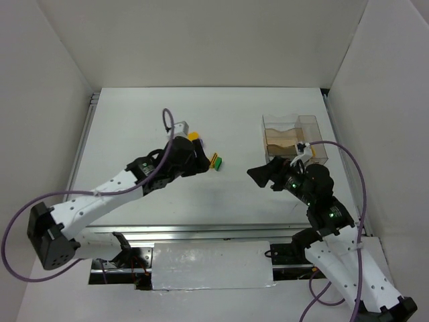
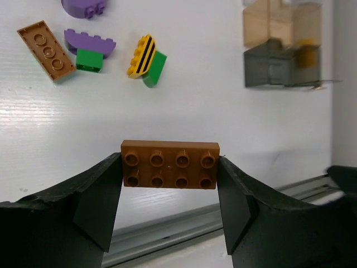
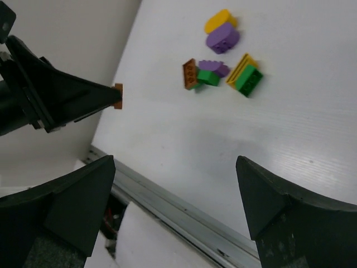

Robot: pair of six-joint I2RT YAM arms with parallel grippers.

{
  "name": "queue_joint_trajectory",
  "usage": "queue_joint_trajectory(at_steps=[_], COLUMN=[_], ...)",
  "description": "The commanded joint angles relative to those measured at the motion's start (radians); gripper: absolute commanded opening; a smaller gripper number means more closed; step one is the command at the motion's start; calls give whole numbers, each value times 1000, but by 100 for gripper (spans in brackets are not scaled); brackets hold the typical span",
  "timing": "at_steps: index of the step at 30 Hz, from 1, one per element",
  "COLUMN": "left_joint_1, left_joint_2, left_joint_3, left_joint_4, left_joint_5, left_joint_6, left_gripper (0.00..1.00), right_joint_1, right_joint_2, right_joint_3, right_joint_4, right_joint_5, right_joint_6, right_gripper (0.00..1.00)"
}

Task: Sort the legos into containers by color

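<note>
My left gripper [image 2: 169, 184] is shut on an orange-brown lego plate [image 2: 169, 164], gripped by its short ends and held above the table. The plate also shows in the right wrist view [image 3: 117, 96]. Beyond it lie a second brown plate [image 2: 46, 50], a purple brick [image 2: 89, 40], a green brick [image 2: 89, 60], a yellow striped brick [image 2: 142, 56] on a green one [image 2: 154, 68], and another purple one [image 2: 83, 6]. The clear divided container [image 1: 295, 141] stands at the right. My right gripper [image 3: 175, 184] is open and empty, left of the container.
A metal rail [image 1: 201, 231] runs along the table's near edge. White walls close in the left, back and right sides. In the top view my left gripper [image 1: 203, 161] hides most of the loose bricks; a yellow and green pair [image 1: 216, 162] shows beside it.
</note>
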Motion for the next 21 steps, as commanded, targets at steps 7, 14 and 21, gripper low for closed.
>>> queue_joint_trajectory(at_steps=[7, 14, 21], left_joint_1=[-44, -92, -104], left_joint_2=[-124, -91, -91], left_joint_3=[49, 137, 138], left_joint_4=[-25, -45, -62], left_joint_5=[5, -37, -32], left_joint_6=[-338, -443, -473], left_gripper=[0, 0, 0], right_joint_1=[234, 535, 603], right_joint_2=[-28, 204, 334], right_joint_3=[-162, -118, -87], right_joint_4=[434, 656, 810], right_joint_5=[107, 544, 654], right_joint_6=[132, 22, -20], right_gripper=[77, 76, 74])
